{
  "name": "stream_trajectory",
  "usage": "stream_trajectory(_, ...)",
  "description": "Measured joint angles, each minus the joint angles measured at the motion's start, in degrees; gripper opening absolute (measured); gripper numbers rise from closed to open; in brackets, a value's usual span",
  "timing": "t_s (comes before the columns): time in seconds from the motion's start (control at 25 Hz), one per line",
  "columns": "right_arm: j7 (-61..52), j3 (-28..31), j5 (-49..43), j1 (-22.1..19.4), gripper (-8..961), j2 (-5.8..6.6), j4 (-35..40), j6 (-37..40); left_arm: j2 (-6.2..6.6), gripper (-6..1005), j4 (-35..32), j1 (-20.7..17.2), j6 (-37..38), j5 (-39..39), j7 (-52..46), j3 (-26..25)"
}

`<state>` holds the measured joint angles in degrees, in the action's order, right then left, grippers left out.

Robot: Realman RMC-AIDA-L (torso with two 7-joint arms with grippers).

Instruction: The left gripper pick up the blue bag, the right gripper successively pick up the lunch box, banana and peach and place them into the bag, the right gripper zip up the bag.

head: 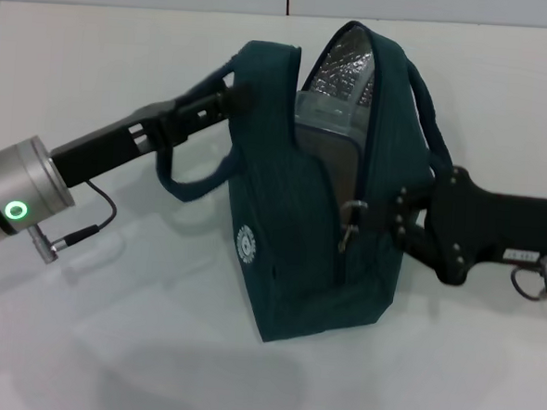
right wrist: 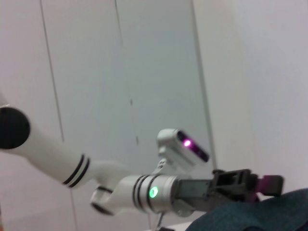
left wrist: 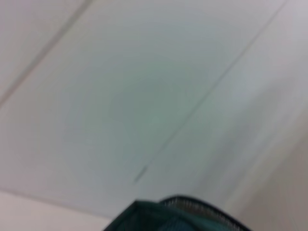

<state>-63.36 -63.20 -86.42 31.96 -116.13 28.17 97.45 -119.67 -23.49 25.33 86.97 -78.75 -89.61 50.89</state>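
The dark teal fabric blue bag (head: 290,234) stands upright on the white desk (head: 107,344) — left gripper (head: 226,98) fingers are open at its upper edge; right gripper (head: 404,222) fingers close by the zipper pull, grip unclear.

The setting is a robot test lab or demonstration cell. Indicators: a plain white tabletop (head: 107,344) with no household furnishings, bare white panelled walls (right wrist: 120,72) with vertical seams, and a white jointed robot arm (right wrist: 57,154) carrying a status light and a wrist camera module (right wrist: 183,147).
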Motion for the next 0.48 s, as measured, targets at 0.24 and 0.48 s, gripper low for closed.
stream_trajectory(0.24, -0.15, -0.19, 5.79, 2.01, 4, -0.06, -0.41, -2.60, 0.33, 863, 0.60, -0.41, -0.10, 2.94, 1.88, -0.48)
stream_trajectory(0.48, -0.44, -4.12, 12.26, 5.35, 4, -0.06, -0.40, -7.32, 0.58, 896, 0.36, -1.57, -0.10, 4.15, 2.18, -1.22)
